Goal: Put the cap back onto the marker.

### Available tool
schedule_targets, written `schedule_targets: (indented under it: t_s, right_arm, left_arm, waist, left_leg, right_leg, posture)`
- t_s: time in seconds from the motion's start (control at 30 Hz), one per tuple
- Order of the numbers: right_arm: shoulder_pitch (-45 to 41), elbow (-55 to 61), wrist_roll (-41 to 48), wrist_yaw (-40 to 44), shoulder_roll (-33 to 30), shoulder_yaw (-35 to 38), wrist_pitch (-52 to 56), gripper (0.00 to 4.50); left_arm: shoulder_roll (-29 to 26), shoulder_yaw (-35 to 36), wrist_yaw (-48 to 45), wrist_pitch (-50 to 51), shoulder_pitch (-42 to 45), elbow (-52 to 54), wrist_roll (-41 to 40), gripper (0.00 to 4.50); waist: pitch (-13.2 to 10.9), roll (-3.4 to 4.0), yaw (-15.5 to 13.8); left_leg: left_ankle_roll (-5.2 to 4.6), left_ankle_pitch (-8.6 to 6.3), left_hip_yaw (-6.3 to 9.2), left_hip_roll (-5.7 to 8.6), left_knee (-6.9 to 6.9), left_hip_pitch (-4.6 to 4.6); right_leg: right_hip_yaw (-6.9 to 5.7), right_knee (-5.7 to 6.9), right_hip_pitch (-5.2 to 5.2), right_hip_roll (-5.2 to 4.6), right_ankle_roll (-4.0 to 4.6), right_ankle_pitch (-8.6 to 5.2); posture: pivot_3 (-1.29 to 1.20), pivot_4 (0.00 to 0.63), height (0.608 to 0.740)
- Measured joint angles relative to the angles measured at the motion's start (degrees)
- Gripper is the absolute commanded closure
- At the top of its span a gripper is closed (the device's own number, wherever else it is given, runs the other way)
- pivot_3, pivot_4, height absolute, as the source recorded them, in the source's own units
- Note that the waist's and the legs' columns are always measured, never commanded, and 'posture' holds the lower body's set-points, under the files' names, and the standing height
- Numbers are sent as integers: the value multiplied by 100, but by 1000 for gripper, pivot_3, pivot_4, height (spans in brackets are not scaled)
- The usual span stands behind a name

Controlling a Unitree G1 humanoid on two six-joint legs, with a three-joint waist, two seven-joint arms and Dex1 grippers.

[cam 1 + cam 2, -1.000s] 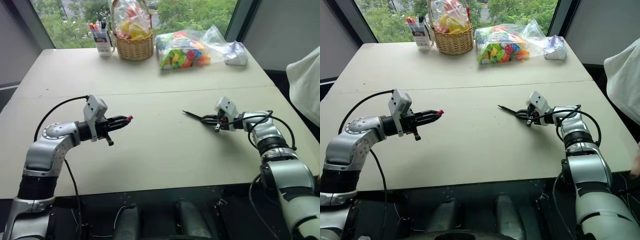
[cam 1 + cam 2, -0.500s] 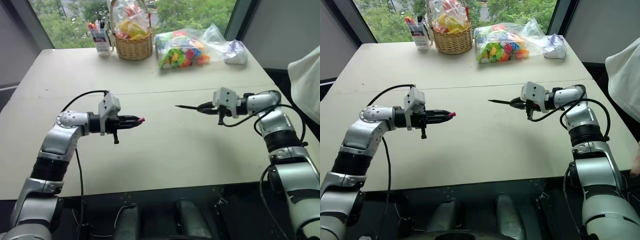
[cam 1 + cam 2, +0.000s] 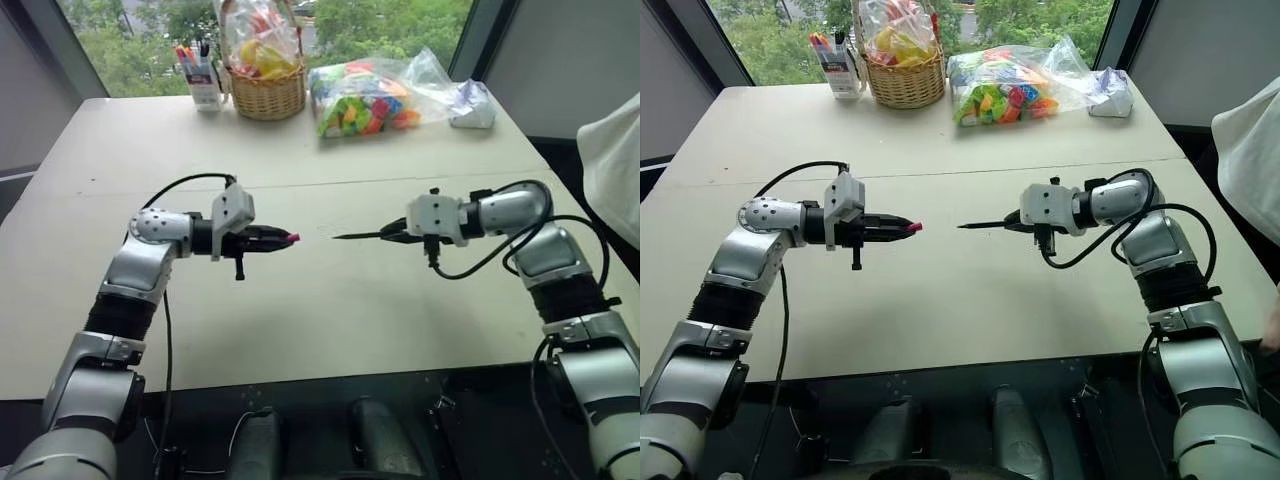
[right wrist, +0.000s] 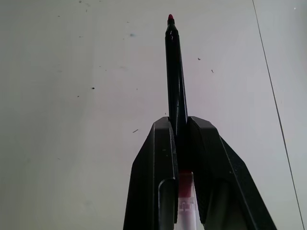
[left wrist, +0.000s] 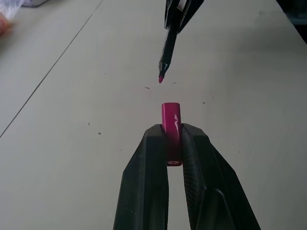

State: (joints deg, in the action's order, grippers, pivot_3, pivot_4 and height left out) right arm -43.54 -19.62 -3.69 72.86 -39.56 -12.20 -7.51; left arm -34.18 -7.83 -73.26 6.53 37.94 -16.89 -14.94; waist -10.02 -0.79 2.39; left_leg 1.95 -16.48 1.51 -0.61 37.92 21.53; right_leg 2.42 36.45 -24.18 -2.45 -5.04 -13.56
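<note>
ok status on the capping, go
Left gripper shut on cap. Right gripper shut on marker. Tip faces cap, gap between, nothing in the way.

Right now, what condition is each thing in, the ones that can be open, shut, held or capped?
marker: uncapped, held level in the right gripper, tip toward the cap.
cap: off the marker, pinched in the left gripper, a gap short of the tip.
left gripper: jaws shut on the cap.
right gripper: jaws shut on the marker.
bag of colourful blocks: lying on the table.

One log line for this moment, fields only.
left hand: shut on cap | right hand: shut on marker | tip faces cap, gap between | both above table | stage: aligning, uncapped
</note>
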Motion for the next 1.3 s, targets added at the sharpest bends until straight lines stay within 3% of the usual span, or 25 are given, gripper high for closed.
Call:
schedule_targets:
  t_s: [0.8, 1.3]
  right_arm:
    - [7, 1096, 686, 429, 42, -67, 1559, 4465]
    - [6, 1098, 733, 416, 58, -86, 1684, 4465]
  left_arm:
    - [167, -202, 33, -345, -64, 68, 223, 4500]
    - [259, -216, 62, -302, -64, 250, 210, 4500]
  waist:
    - [0, 0, -3]
    - [0, 0, -3]
  left_leg:
    - [-1, 0, 1, 0, 0, 1]
    - [-1, -1, 1, 0, 0, 1]
  right_leg:
    - [0, 0, -1, 1, 0, 0]
    - [-1, 0, -1, 1, 0, 0]
  posture:
    - [0, 150, 740]
    - [0, 150, 740]
